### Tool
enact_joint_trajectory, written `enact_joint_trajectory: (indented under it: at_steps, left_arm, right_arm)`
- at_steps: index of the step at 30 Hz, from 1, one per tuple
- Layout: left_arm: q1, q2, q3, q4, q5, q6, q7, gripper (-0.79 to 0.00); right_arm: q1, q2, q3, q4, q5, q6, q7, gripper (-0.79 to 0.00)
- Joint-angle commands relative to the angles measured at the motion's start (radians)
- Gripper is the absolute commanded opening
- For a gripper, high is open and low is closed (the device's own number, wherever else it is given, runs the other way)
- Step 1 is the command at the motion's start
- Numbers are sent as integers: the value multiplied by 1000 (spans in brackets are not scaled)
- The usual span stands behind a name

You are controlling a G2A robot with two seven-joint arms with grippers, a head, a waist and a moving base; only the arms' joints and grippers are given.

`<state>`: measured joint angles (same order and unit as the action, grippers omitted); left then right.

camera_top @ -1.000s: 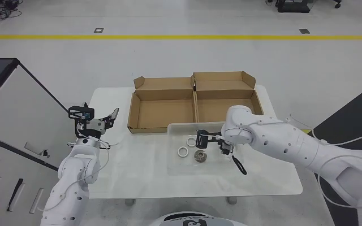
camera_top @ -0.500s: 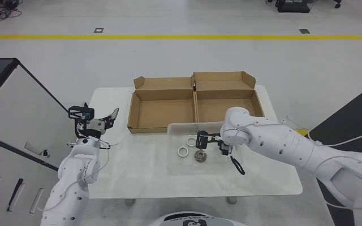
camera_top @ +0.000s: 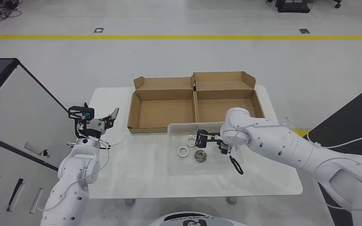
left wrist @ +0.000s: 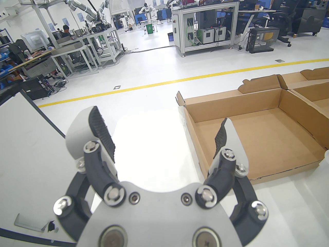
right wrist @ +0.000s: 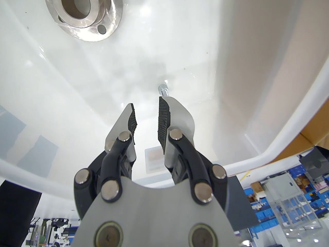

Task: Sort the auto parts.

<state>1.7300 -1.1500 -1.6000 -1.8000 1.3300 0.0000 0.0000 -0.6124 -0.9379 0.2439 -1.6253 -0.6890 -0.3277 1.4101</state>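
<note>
Right gripper: slightly parted, empty, low in the tray.
Bolt: just past one fingertip, off the gap's centre, axis pointing away.
Left gripper: spread wide, well apart.

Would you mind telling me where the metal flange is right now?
In the top view, the metal flange lies in the white tray at mid-table, beside a white ring and close to the right gripper.

No print is legible: the pale label on the white tray is too blurred to read.
</note>
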Motion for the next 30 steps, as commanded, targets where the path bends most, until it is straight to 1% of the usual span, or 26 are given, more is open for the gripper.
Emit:
enact_joint_trajectory:
  at_steps: [1, 30]
  left_arm:
    - [0, 0, 0, 0, 0, 0, 0, 0]
    - [0, 0, 0, 0, 0, 0, 0, 0]
  right_arm:
    - [-3, -2, 4, 4, -2, 0, -3, -554]
    - [-22, -60, 43, 126, -8, -37, -35, -551]
